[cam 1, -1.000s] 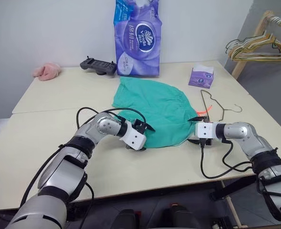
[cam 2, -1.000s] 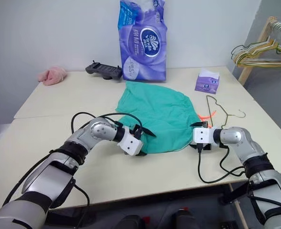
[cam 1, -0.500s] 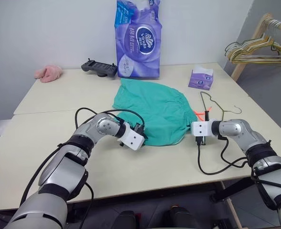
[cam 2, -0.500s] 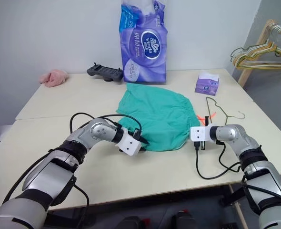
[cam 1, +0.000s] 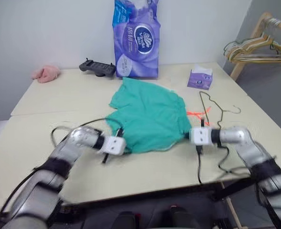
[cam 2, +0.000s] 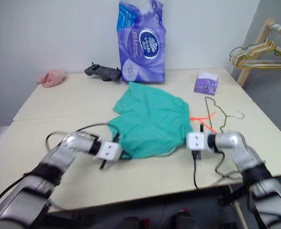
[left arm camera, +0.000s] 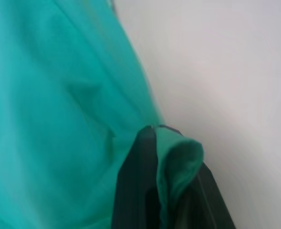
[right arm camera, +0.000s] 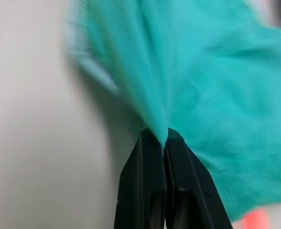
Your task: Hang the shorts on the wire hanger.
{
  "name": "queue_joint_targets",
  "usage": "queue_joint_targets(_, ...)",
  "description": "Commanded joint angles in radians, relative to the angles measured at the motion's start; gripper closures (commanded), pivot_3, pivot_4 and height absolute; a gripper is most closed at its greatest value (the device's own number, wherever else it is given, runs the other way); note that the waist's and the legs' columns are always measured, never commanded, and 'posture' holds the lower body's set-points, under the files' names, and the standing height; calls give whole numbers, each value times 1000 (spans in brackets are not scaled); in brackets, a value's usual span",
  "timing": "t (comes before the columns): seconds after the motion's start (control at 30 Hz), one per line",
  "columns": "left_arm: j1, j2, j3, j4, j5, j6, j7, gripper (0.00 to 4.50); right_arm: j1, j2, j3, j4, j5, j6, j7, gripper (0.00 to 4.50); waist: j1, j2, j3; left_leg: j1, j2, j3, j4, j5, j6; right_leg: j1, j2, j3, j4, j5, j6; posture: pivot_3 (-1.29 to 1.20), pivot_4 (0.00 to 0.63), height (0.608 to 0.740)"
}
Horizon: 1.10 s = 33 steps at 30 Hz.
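Lying across the middle of the pale table (cam 1: 45, 102), the shorts (cam 1: 147, 114) are spread out in teal-green, with the near edge pinched at both corners. The left gripper (left arm camera: 171, 143) is clamped on a fold of the fabric at the near left corner; in the left wrist view a rolled lip of cloth is seen caught between the black fingers (left arm camera: 135, 186). The right gripper (right arm camera: 165, 138) is pressed together on the near right edge of the shorts, and the cloth is drawn up into a taut ridge where it enters the jaws. An orange drawstring (cam 1: 196, 114) is seen just beside the right side of the shorts. The wire hanger (cam 1: 215, 107) is laid flat on the table to the right of the shorts, apart from the fabric, though blur makes it hard to tell whether the drawstring touches it. Behind the shorts a purple tissue pack (cam 1: 135, 38) is stood upright, with a black controller (cam 1: 97, 67) to its left and a pink cloth (cam 1: 46, 73) further left. A small purple box (cam 1: 200, 78) is set near the far right corner.
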Motion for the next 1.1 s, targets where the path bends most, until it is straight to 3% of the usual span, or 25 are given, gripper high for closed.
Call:
queue_joint_targets(0.03, 39, 187, 51, -332, -282, 494, -138, 4491, 33, -131, -26, -289, 167, 316, 156, 4500, 7, 1, 1, -1, 0, 0, 2, 0, 0, 0, -1, -1, 0, 0, 0, 89, 30, 740)
queue_joint_targets(0.13, 15, 216, 62, -345, -339, 621, -154, 4491, -34, -124, -15, -299, 210, 473, 177, 4500, 9, 2, 1, 9, -2, 0, 3, 0, 0, 11, -1, -1, -3, -4, 4, 108, 21, 740)
queue_joint_targets(0.2, -93, 112, 61, -190, -283, 620, -100, 4491, -179, -12, 6, -118, 157, 453, 123, 4500, 9, 2, -3, 24, -2, 0, 2, 0, 0, 21, -1, -3, -5, -8, 0, 117, 12, 740)
queue_joint_targets(0.23, -186, 19, 71, -47, -230, 584, -12, 4491, -264, 50, 16, 18, 106, 390, 87, 4500, 10, 2, -3, 30, -2, -1, 2, 0, -1, 28, -1, -3, -6, -9, 0, 122, 9, 740)
queue_joint_targets(0.3, -454, -177, 113, 372, -68, 331, 319, 4491, -509, 198, 23, 419, -29, 196, -108, 4500, 21, 1, -2, 32, -2, -4, 2, 0, -1, 37, 3, -9, -9, -8, 0, 126, 0, 740)
queue_joint_targets(0.37, -680, -268, 121, 712, 59, 128, 571, 4491, -734, 311, 19, 778, -136, 39, -359, 4500, 26, -9, -4, 29, -2, -5, 2, 11, -10, 34, 4, -11, -4, -1, 2, 118, 0, 740)
queue_joint_targets(0.4, -767, -285, 121, 832, 109, 39, 692, 4491, -827, 348, 26, 913, -192, -34, -506, 4500, 26, -13, -8, 17, -2, -4, 1, 13, -14, 20, 3, -8, -3, 9, 0, 118, 0, 740)
queue_joint_targets(0.47, -1017, -271, 184, 1020, 166, -64, 1115, 4491, -1065, 412, 23, 1134, -281, -109, -870, 4500, 20, -18, -13, -6, -2, -2, -2, 18, -26, -8, -1, -3, 1, 12, -7, 128, 0, 740)
queue_joint_targets(0.5, -1101, -257, 200, 1068, 193, -95, 1252, 4491, -1145, 429, 28, 1196, -315, -130, -986, 4500, 12, -21, -13, -21, -2, -1, -1, 17, -28, -24, -2, -2, 9, 11, -8, 130, 0, 740)
queue_joint_targets(0.57, -1229, -221, 216, 1111, 242, -144, 1358, 4491, -1261, 447, 21, 1258, -350, -167, -1106, 4500, -3, -23, -15, -55, -4, 4, 3, 19, -31, -65, -6, 0, 15, 11, -8, 136, 0, 740)
queue_joint_targets(0.6, -1261, -211, 214, 1121, 269, -167, 1380, 4491, -1290, 451, 12, 1273, -356, -187, -1134, 4500, -13, -22, -15, -63, -4, 6, 1, 19, -32, -75, -6, 0, 16, 10, -10, 142, 0, 740)
queue_joint_targets(0.67, -1315, -184, 207, 1127, 329, -220, 1434, 4491, -1327, 450, -3, 1287, -369, -230, -1182, 4500, -20, -20, -19, -63, -5, 3, -4, 16, -35, -78, -7, -1, 15, 9, -11, 142, 0, 740)
queue_joint_targets(0.8, -1279, -150, 218, 1106, 373, -311, 1335, 4491, -1283, 455, -7, 1261, -390, -355, -1173, 4500, -21, -18, -21, -55, -11, -3, -20, 15, -36, -70, -7, 0, -6, 9, -11, 170, 32, 740)
queue_joint_targets(0.87, -1129, -160, 252, 1083, 320, -317, 1142, 4491, -1181, 481, -11, 1232, -364, -419, -1033, 4500, -17, -14, -18, -51, -11, -4, -19, 15, -35, -62, -6, -1, -4, 9, -10, 182, 54, 740)
queue_joint_targets(1.0, -869, -144, 299, 960, 241, -252, 827, 4491, -1007, 505, -31, 1135, -298, -470, -792, 4500, -16, -7, -1, -5, -10, 0, -17, 10, -14, -15, 1, -2, -4, 7, -6, 206, 72, 740)
queue_joint_targets(1.1, -528, -67, 332, 607, 131, -41, 581, 4491, -827, 502, -32, 962, -236, -438, -610, 4500, -21, -6, 2, 4, -5, -1, -14, 14, -12, -8, 6, 3, -1, 10, -8, 228, 92, 740)
